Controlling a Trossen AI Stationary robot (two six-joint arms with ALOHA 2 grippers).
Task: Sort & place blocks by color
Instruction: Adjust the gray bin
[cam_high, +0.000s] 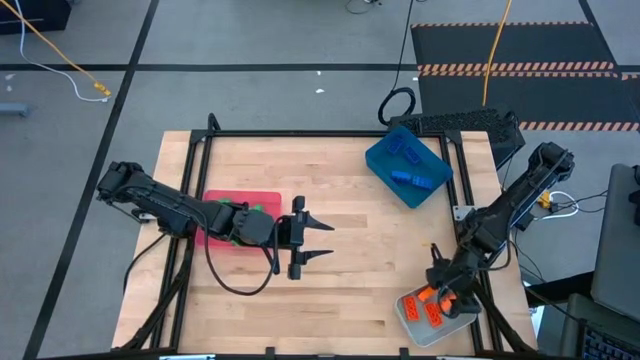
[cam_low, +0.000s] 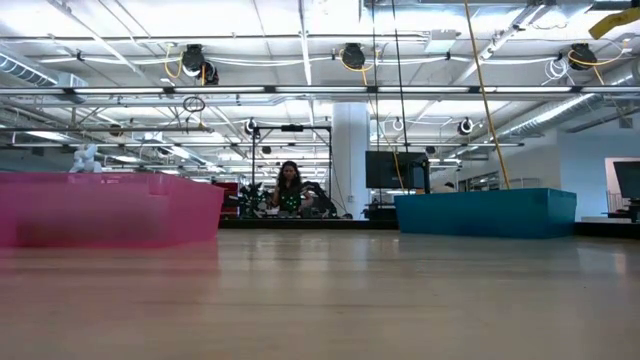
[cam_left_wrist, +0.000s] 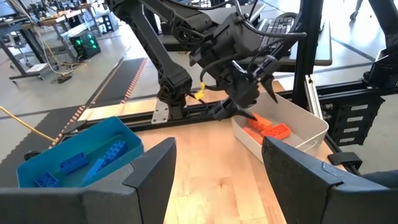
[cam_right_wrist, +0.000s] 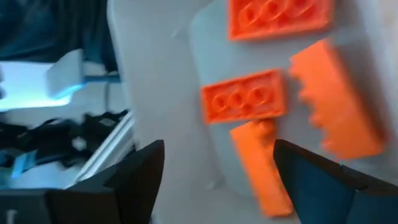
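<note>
- the right gripper (cam_high: 447, 288) hangs right over the clear-grey tray (cam_high: 412, 325) at the table's near right corner. the orange blocks (cam_right_wrist: 245, 102) lie just under it, inside the tray.
- its fingers (cam_right_wrist: 134, 171) are apart and hold nothing. one long orange block sits between them, pointing away from the wrist.
- the left gripper (cam_high: 312, 238) waits near the middle of the table, fingers wide apart and empty, just beside the red tray (cam_high: 232, 199).
- blue blocks (cam_high: 418, 180) lie in the blue tray (cam_high: 378, 158).
- the green blocks (cam_high: 252, 210) show at the red tray, partly hidden by the left arm.

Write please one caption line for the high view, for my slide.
Right pincer hangs open over orange blocks in the clear-grey tray; left pincer waits open mid-table.
</note>
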